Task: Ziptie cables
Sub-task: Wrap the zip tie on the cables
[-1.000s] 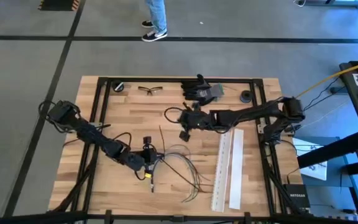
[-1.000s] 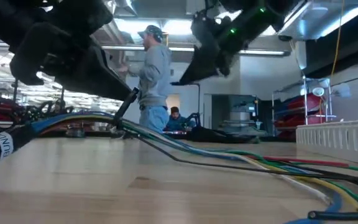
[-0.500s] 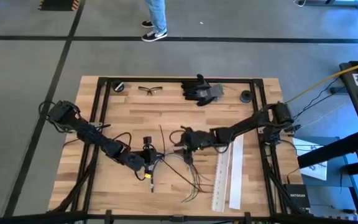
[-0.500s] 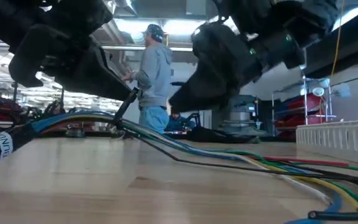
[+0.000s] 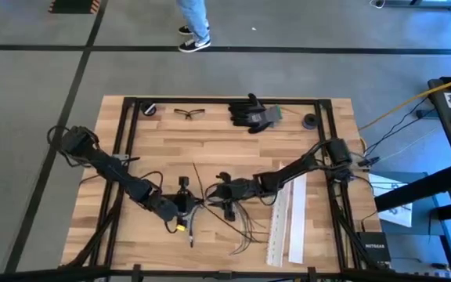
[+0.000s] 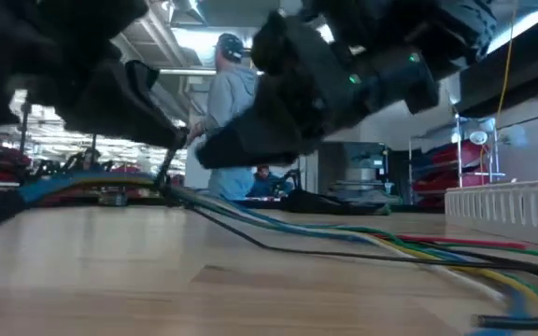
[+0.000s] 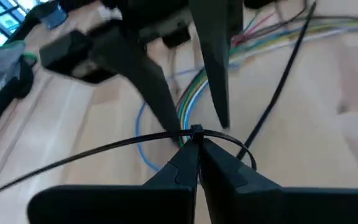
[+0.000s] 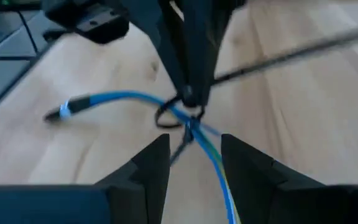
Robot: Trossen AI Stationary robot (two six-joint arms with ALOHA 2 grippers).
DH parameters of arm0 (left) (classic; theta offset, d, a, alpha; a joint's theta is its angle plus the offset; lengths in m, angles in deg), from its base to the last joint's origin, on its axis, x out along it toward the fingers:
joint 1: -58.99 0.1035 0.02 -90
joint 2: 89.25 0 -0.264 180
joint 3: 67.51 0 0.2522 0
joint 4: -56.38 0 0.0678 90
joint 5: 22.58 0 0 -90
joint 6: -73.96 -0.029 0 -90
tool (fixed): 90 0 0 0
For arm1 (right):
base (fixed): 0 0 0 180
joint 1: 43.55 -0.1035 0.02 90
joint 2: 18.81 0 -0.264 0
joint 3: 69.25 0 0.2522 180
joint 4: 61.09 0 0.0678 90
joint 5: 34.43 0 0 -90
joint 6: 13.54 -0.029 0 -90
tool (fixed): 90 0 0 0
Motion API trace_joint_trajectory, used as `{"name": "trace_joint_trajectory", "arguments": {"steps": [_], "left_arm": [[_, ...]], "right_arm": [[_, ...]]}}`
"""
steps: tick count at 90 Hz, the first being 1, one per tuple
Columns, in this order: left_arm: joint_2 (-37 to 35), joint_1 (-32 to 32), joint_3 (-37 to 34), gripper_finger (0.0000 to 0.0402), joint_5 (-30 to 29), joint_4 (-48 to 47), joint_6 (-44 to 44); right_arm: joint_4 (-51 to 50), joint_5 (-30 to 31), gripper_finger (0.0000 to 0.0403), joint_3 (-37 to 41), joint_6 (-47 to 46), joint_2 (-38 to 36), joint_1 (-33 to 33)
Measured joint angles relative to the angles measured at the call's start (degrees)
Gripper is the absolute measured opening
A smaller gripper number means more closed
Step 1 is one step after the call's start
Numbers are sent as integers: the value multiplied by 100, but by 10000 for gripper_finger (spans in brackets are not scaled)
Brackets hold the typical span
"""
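The right gripper (image 5: 210, 192), fingers spread, has swung in from far-centre to face the left gripper (image 5: 192, 194), pinched on a thin black ziptie (image 7: 104, 148) looped round the glossy, multicoloured cables (image 6: 344, 235).

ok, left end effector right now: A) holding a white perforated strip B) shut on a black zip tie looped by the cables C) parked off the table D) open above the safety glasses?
B: the left wrist view shows the left end effector pinched shut on the black zip tie, whose loop sits by the cables.
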State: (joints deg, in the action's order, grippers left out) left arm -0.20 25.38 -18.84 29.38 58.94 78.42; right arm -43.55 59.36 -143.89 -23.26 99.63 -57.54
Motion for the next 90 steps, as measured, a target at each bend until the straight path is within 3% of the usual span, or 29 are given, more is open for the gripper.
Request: {"name": "trace_joint_trajectory", "arguments": {"steps": [21,64,90], "left_arm": [[-170,-211,-9,0,-118,-724,459],[-170,-284,-11,0,-104,-857,631],[-165,-347,-5,0,-140,-1229,1018]], "right_arm": [[-589,-37,131,-773,362,528,12],[-944,21,131,-1704,694,1259,14],[-2756,328,131,-2089,703,1120,14]]}}
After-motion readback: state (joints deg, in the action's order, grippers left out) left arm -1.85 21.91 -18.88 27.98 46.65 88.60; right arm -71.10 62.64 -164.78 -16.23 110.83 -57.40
